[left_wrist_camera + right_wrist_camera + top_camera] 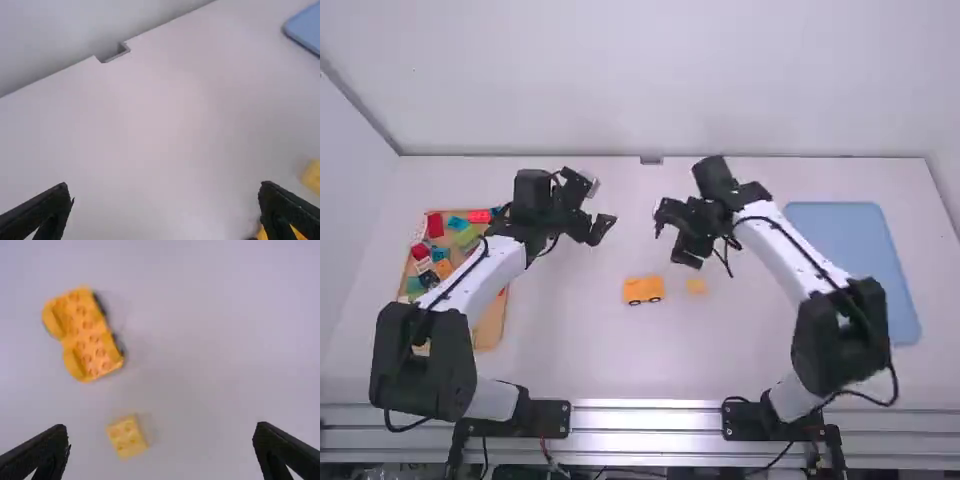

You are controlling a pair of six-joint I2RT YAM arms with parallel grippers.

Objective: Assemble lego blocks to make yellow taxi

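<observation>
From the high view I see the yellow car body point(644, 287) on the counter point(560, 350), two dark wheels on its near side. A small yellow block point(696, 286) lies near it, apart. A tray with coloured blocks point(492, 328) is beside the left arm, a blue tray point(850, 255) beside the right. My left pincer point(601, 206) and right pincer point(671, 238) both hang above the counter, spread wide. The right wrist view gives me the round studs on both yellow pieces.
</observation>
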